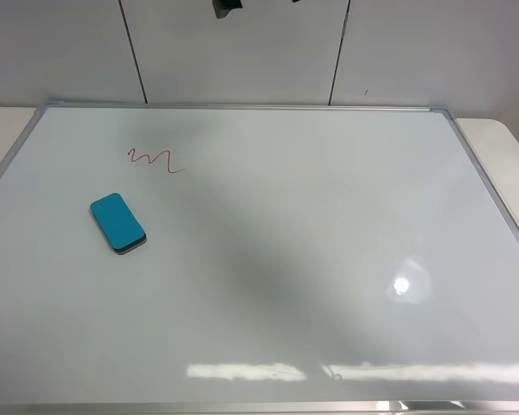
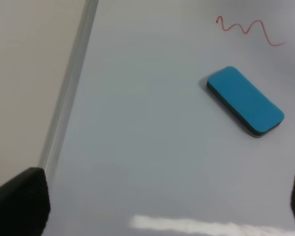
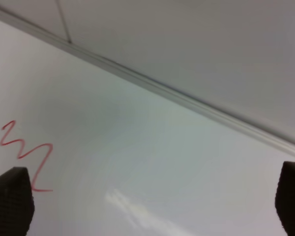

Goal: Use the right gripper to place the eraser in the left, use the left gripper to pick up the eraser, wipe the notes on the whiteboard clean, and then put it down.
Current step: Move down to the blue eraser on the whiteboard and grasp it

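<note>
Left hand (image 2: 160, 201): my left wrist view shows its two black fingertips (image 2: 19, 201) at opposite edges, set wide apart. Only bare board lies between them. It hangs over the board's left side, near the frame and short of the eraser.
Right hand (image 3: 152, 199): its fingers are spread wide too and it is empty. It hovers over the board with the notes just beside one fingertip and the far frame rail ahead.
Eraser (image 1: 118, 222): it lies flat on the left part of the whiteboard, teal top up over the dark felt base, turned on a diagonal. Neither hand touches it.
Notes (image 1: 154, 160): a thin red squiggle on the board, near the eraser on its far side but apart from it.
Whiteboard (image 1: 329, 242): glossy white with a thin silver frame, lying flat, with lamp glare on its near right part.
Bench (image 1: 0, 121): a pale surface that I see past the frame on the left and right.
Wall (image 1: 242, 52): grey panels with dark seams behind the board's far edge.
</note>
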Tool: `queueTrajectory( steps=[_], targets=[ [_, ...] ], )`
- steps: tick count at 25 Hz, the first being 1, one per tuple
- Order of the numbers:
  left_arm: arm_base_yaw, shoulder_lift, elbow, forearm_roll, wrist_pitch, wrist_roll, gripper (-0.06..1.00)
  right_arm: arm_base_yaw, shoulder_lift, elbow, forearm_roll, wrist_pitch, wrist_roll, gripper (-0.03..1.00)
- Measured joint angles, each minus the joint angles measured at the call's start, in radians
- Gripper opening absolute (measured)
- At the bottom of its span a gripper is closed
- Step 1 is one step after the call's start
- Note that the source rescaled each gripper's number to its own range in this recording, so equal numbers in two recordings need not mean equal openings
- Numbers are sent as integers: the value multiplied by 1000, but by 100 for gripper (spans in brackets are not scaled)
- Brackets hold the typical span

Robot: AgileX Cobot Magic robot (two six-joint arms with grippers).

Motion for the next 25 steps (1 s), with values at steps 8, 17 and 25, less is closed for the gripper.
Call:
queueTrajectory(
  steps=[8, 17, 25],
  targets=[
    [0, 0, 0, 0, 0, 0, 100, -201, -345, 388, -2, -137, 17, 100],
    [0, 0, 0, 0, 0, 0, 100, -559, -742, 737, 4, -164, 27, 100],
    [0, 0, 0, 0, 0, 0, 100, -686, -1137, 974, 60, -143, -55, 100]
  ],
)
